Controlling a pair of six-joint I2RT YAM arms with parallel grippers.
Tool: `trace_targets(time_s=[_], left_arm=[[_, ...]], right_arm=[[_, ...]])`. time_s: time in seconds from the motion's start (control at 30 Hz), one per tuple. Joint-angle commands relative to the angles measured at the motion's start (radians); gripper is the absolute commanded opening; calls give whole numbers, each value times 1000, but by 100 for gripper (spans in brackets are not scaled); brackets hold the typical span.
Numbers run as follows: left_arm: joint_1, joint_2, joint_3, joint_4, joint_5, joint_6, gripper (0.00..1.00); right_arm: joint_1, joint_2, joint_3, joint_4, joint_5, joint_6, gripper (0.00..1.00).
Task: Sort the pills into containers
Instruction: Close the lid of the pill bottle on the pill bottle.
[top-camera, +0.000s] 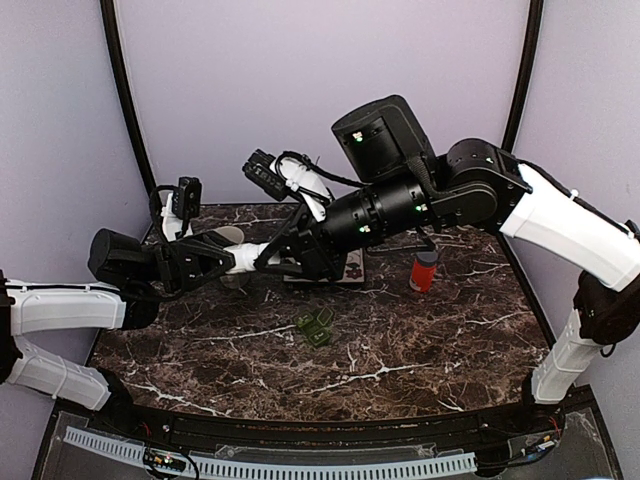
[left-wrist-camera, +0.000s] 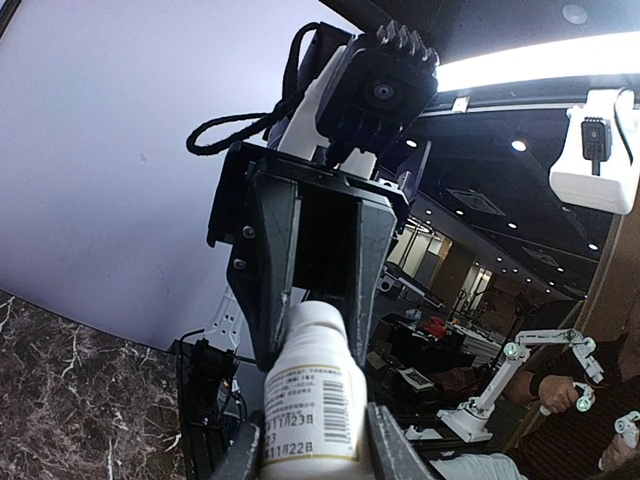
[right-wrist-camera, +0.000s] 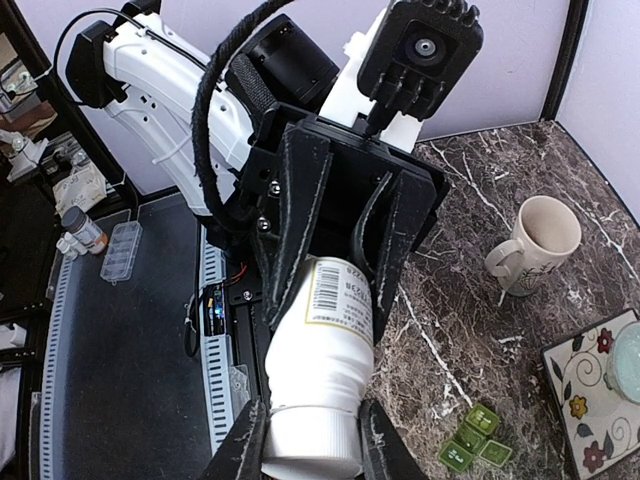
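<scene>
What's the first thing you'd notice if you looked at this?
The left tool and right tool both grip one white bottle, held in the air between them over the dark marble table. Near the table's middle sits a small green pill box, with an orange bottle standing farther right.

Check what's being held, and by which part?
One white bottle, shared: left hand clamps its labelled body, right hand clamps the cap end.

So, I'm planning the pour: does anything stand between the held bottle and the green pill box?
Nothing visible does. The bottle is held up in the air, and the pill box lies in the open on the marble nearby.
</scene>
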Motion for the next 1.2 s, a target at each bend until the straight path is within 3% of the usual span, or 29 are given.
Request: trace_targets(time_s=[0.0, 0.73, 1.17], left_arm=[[-1, 17, 45, -16, -67, -5, 0], [-1, 15, 37, -56, -127, 34, 0], [-1, 38, 22, 61, -152, -23, 0]], right_arm=[[48, 34, -1, 114, -110, 13, 12], [59, 65, 23, 136, -80, 37, 14], [59, 14, -47, 201, -22, 57, 14]])
